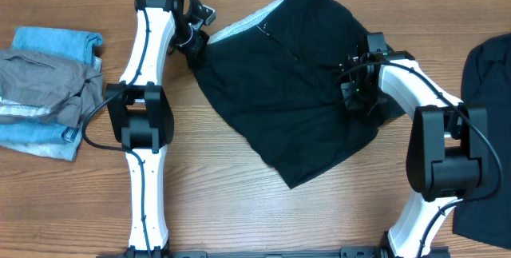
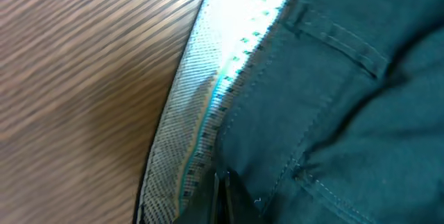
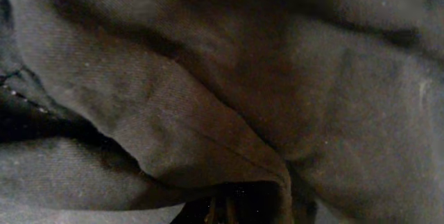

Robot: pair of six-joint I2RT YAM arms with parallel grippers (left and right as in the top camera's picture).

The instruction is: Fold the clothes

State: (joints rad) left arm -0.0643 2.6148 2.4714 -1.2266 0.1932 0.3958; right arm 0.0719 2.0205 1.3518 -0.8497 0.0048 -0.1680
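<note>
Shorts (image 1: 287, 90) are lying spread in the middle of the table (image 1: 239, 210), between the two arms, slightly rotated, with one corner pointing toward me at the near edge. They are showing as soft black cloth, rumpled into broad folds, and the waistband (image 1: 247, 20) is turning up its whitish lining along the far left side. I am watching the left claw (image 1: 195, 44) sitting at that left corner with its fingers pressed together, pinching the waistband edge. The right claw (image 1: 353, 92) is resting on the right side of the shorts, closed as well, with cloth gathering into a ridge that is running down to its tips. The left wrist camera is giving me a woven, dotted lining, a bright strip of stitching and neat seams on dark twill, but only the very tips of the fingers are peeking in at the bottom. The right wrist picture is coming through dim and brownish, so I am making out creases and little else, and the fingers there are nearly lost in shadow. A black garment (image 1: 487, 130) is lying at the right, cut off by the frame and partly covered by the right arm. A pile (image 1: 48, 90) of crumpled blue and grey cloth is sitting at the left. The table is showing a striped wood grain.
</note>
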